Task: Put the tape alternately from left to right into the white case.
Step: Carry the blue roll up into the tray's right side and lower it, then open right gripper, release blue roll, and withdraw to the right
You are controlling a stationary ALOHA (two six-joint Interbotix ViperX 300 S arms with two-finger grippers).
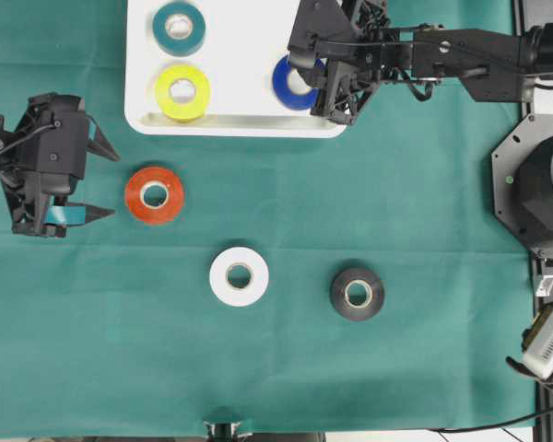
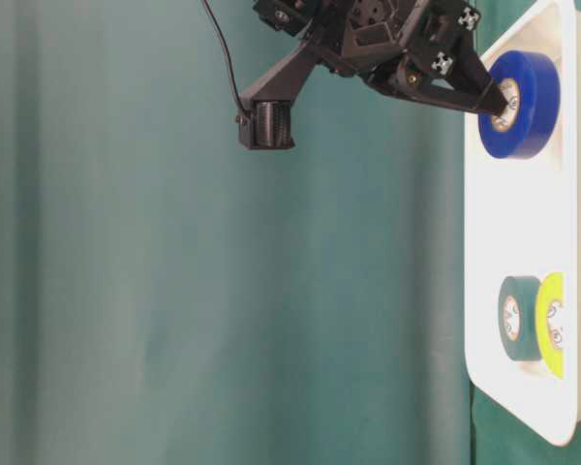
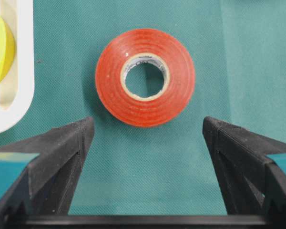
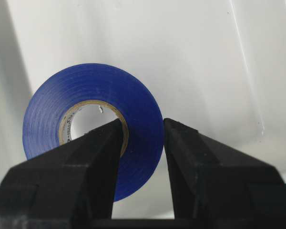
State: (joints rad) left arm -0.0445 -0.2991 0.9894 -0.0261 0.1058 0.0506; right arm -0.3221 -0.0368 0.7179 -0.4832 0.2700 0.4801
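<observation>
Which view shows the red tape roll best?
The left wrist view: the red tape roll is large and in full view, lying flat on the cloth, core visible. The overhead view shows it small; the table-level and right wrist views miss it.

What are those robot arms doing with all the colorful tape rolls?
They are putting tape rolls into the white tray. The right gripper is pinching the blue roll through its hole, over the tray. The teal roll and yellow roll already lie inside. The left gripper waits wide open beside the red roll, not touching it. The white roll and black roll sit on the green cloth.
</observation>
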